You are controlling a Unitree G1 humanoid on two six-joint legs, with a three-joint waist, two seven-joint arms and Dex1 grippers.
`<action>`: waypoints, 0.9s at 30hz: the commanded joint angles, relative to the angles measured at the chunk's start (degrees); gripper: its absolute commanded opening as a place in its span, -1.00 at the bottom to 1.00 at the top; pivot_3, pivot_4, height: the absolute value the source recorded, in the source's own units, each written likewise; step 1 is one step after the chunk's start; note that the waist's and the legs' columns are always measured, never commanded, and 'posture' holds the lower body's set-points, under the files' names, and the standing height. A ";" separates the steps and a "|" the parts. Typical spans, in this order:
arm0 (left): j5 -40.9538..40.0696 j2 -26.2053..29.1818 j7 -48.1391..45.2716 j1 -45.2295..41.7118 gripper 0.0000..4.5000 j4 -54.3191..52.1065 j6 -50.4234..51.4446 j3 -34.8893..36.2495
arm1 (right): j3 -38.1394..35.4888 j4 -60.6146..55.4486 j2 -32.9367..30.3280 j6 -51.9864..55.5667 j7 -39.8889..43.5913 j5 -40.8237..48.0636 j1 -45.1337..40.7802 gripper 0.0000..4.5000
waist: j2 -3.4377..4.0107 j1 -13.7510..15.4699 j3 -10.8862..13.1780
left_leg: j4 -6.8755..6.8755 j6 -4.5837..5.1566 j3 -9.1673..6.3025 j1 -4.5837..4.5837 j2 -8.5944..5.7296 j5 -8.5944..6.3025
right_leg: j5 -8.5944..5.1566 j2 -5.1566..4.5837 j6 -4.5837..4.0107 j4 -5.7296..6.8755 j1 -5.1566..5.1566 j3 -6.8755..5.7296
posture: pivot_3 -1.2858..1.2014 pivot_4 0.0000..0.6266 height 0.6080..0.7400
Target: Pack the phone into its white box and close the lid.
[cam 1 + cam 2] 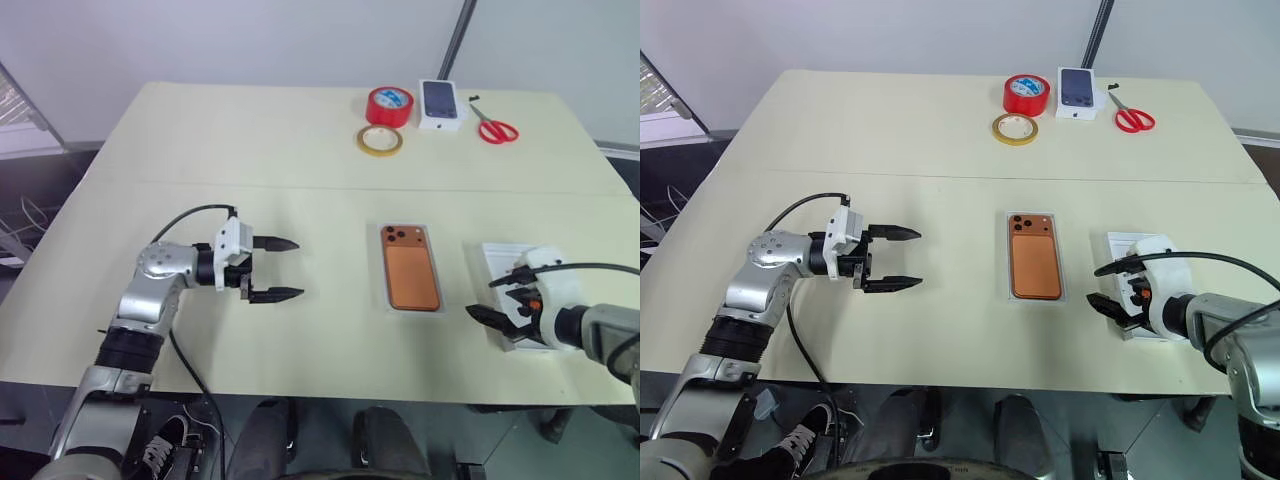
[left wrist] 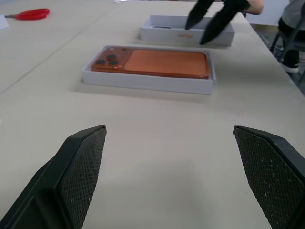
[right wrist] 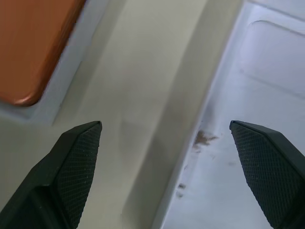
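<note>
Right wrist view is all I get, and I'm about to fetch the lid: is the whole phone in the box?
Observer: Yes, the phone lies flat inside the box, camera bump at the far end.
Operator: Is the left gripper in my way?
Observer: No, the left gripper hovers open over the table, left of the box.
Operator: And the lid?
Observer: The lid lies open side up, right of the box, apart from it; the right gripper hangs open at its near left edge.
</note>
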 commanded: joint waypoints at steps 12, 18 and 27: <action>-0.85 -1.80 6.08 4.29 1.00 -8.57 1.14 0.39 | 4.70 6.47 -0.87 4.20 -3.54 -0.45 -6.28 -0.78 | 0.00 -0.62 -0.02 | 0.07 0.03 0.01 -0.09 0.01 0.00 | 0.02 0.05 0.01 0.05 -0.08 0.00 | 0.03 -0.52 0.82; -0.76 -2.01 8.52 4.58 1.00 -9.72 2.01 0.43 | 2.82 9.47 2.73 3.33 -5.41 -1.16 -9.07 -0.98 | -0.18 -0.77 -0.13 | 0.14 0.03 0.01 -0.09 0.02 0.00 | 0.02 0.06 0.01 0.05 -0.03 0.00 | 0.03 -0.52 0.82; -0.76 -2.36 10.33 3.43 1.00 -8.87 3.03 0.71 | -4.75 16.26 13.04 -5.16 -7.57 1.62 -25.57 -0.98 | 0.13 -1.86 0.01 | 0.03 0.03 0.08 -0.09 0.02 0.00 | 0.03 0.12 0.04 0.14 -0.16 0.03 | 0.03 -0.52 0.82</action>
